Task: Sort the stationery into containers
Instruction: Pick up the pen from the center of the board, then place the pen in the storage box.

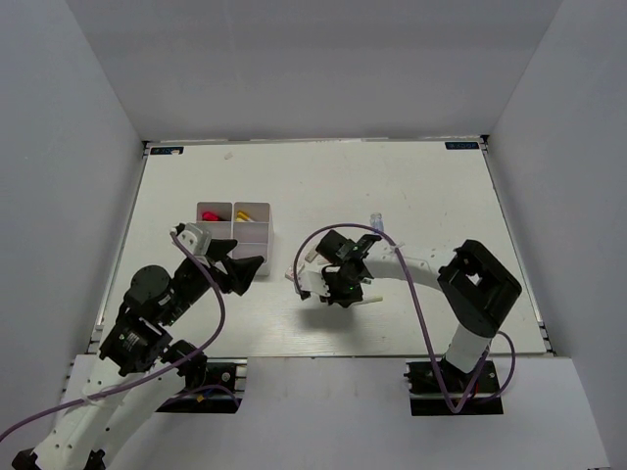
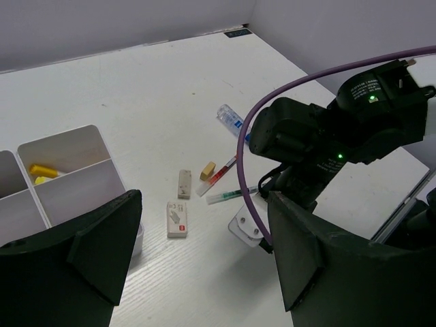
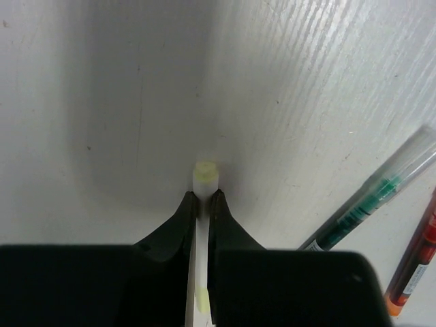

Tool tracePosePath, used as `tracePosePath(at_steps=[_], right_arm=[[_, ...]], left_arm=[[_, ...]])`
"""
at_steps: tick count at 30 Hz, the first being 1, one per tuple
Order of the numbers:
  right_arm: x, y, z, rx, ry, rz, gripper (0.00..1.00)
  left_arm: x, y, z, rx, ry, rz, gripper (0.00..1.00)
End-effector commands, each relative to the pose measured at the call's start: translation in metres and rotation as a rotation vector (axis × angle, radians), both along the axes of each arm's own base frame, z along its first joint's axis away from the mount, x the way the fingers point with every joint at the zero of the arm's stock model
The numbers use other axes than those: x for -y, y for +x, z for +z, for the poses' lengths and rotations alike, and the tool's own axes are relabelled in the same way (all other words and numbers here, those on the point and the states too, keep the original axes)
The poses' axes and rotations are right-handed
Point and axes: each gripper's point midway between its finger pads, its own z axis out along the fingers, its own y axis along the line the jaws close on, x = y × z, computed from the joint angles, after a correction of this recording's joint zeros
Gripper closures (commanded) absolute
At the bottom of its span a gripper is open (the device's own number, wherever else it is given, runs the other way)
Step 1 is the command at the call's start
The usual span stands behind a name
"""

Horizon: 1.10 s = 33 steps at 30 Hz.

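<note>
The right fingers [image 3: 170, 228] are squeezed tight on a thin white pen [image 3: 204, 176] near its end; it looks light, stiff and slippy.

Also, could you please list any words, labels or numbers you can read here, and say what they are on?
No text can be read anywhere.
On the larger eraser: dark print and a red mark, too small to read.
On the blue-labelled tube: label blurred.
On the green pen: barrel print blurred.
On the left corner sticker and right corner sticker: too small.
</note>
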Motion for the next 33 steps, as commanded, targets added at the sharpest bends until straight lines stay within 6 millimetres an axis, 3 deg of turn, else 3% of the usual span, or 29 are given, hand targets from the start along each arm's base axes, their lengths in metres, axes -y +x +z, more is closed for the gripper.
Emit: tracePosePath(at_steps=[1,4,5,7,8,10,11,14,19,26,29,31,32,33], right_arm=[[0.001,-0.025,-0.003,-0.105,-0.048,0.016,1.00],[-0.026,-0.016,0.035,-0.088,0.057,0.006,1.00],[-0.051,-0.001,0.068,-0.037,0.148,0.012,1.00],[-0.067,0.007,0.098,-0.012,0.226,-0.002,1.00],[-0.091,0.022,0.136,0.040,0.326,0.005,1.00],[-0.106,0.031,0.163,0.064,0.397,-0.008,1.00],[-0.123,0.041,0.192,0.103,0.467,-0.011,1.00],[-0.150,0.061,0.233,0.179,0.595,-0.025,1.00],[-0.191,0.091,0.268,0.254,0.754,-0.010,1.00],[-0.247,0.097,0.304,0.217,0.925,0.098,1.00],[-0.268,0.107,0.287,0.194,0.945,0.130,1.00],[-0.280,0.115,0.297,0.224,0.988,0.154,1.00],[-0.284,0.121,0.283,0.212,0.973,0.151,1.00],[-0.286,0.125,0.285,0.224,0.987,0.153,1.00]], left_arm=[[-0.002,-0.005,0.015,0.041,-0.020,-0.006,0.16],[-0.003,-0.011,0.021,0.076,-0.042,-0.025,0.16],[-0.001,-0.016,0.028,0.107,-0.049,-0.050,0.16],[-0.002,-0.020,0.031,0.131,-0.063,-0.061,0.16],[-0.003,-0.023,0.031,0.141,-0.069,-0.061,0.16],[-0.006,-0.026,0.038,0.167,-0.085,-0.060,0.16],[-0.005,-0.025,0.036,0.167,-0.085,-0.060,0.16],[-0.008,-0.029,0.041,0.193,-0.090,-0.059,0.16],[-0.013,-0.034,0.047,0.220,-0.107,-0.050,0.16],[-0.016,-0.036,0.049,0.243,-0.112,-0.039,0.16],[-0.018,-0.038,0.051,0.269,-0.117,-0.038,0.16],[-0.018,-0.038,0.051,0.269,-0.117,-0.038,0.16],[-0.018,-0.038,0.051,0.269,-0.117,-0.038,0.16],[-0.018,-0.038,0.051,0.269,-0.117,-0.038,0.16]])
